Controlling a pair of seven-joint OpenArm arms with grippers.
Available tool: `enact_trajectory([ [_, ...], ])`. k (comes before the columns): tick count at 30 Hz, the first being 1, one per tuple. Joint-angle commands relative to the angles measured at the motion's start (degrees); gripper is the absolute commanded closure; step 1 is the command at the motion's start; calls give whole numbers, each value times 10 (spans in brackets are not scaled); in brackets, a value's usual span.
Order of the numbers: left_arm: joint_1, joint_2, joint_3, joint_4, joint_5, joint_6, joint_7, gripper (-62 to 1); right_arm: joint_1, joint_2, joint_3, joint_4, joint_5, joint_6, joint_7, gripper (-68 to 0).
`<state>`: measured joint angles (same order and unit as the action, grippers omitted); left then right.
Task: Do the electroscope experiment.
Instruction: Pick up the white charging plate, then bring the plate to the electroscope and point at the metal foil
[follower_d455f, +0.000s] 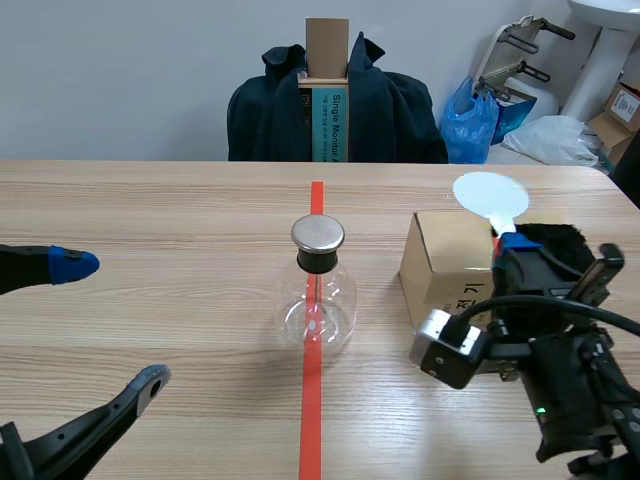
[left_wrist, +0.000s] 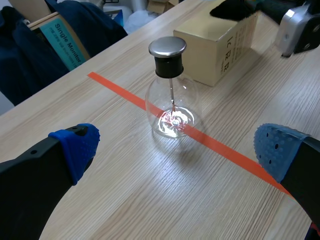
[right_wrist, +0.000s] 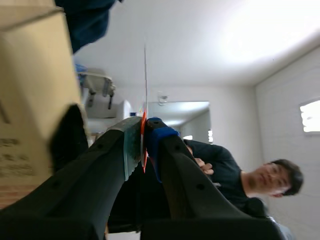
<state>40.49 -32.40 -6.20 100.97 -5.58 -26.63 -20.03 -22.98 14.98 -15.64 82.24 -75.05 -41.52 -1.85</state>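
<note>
I read the left gripper (follower_d455f: 112, 320) at the left side of the light wooden table (follower_d455f: 180, 215). Its fingers stand wide apart with nothing between them, one blue pad farther from me and one grey pad nearer. To its right, well apart from it, is the task item, a clear round glass flask electroscope (follower_d455f: 318, 305). It stands upright on the orange-red tape line (follower_d455f: 311, 420) at the table's middle. It carries a black stopper topped by a flat silver metal cap (follower_d455f: 318, 234), and a thin rod hangs from the stopper inside the glass. In the left wrist view the flask sits ahead of the spread fingers, untouched. A brown cardboard box (follower_d455f: 445, 265) rests near the flask on its right side, apart from it. The right gripper (follower_d455f: 507, 243) is raised over the box. Its pads are closed narrow on the orange-red neck of a thin white round paddle (follower_d455f: 490, 194), which the right wrist view shows edge-on between them. A black furry cloth (follower_d455f: 560, 240) lies on the box just right of the gripper. I cannot tell whether the paddle touches it.
</note>
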Motion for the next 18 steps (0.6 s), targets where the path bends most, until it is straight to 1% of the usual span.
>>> enact_trajectory([
  [1, 6, 0, -3, 3, -6, 0, 5, -623, -8, 24, 20, 52, 0, -33, -9, -6],
  [4, 4, -19, -3, 2, -8, 0, 35, -620, -32, 46, 41, 121, 1, -33, -23, -6],
  [7, -7, -49, -2, -10, -14, -6, 48, -463, -50, 57, 63, 184, 2, -33, -40, -6],
  [8, -17, -58, -2, -19, -17, -16, 49, -404, -50, 57, 70, 199, 2, -33, -43, -6],
  [11, -70, -78, 14, -66, -35, -61, 49, -206, -51, 56, 90, 240, 2, -33, -47, -6],
  [12, -94, -80, 24, -85, -38, -74, 49, -158, -51, 56, 96, 251, 2, -33, -47, -6],
  [14, -146, -79, 51, -129, -39, -92, 47, -75, -51, 56, 105, 273, 2, -33, -47, -6],
  [15, -174, -77, 69, -153, -39, -94, 44, -33, -51, 56, 109, 283, 2, -33, -47, -6],
  [18, -257, -67, 134, -227, -38, -94, 18, -27, -51, 56, 112, 306, 2, -33, -47, -6],
])
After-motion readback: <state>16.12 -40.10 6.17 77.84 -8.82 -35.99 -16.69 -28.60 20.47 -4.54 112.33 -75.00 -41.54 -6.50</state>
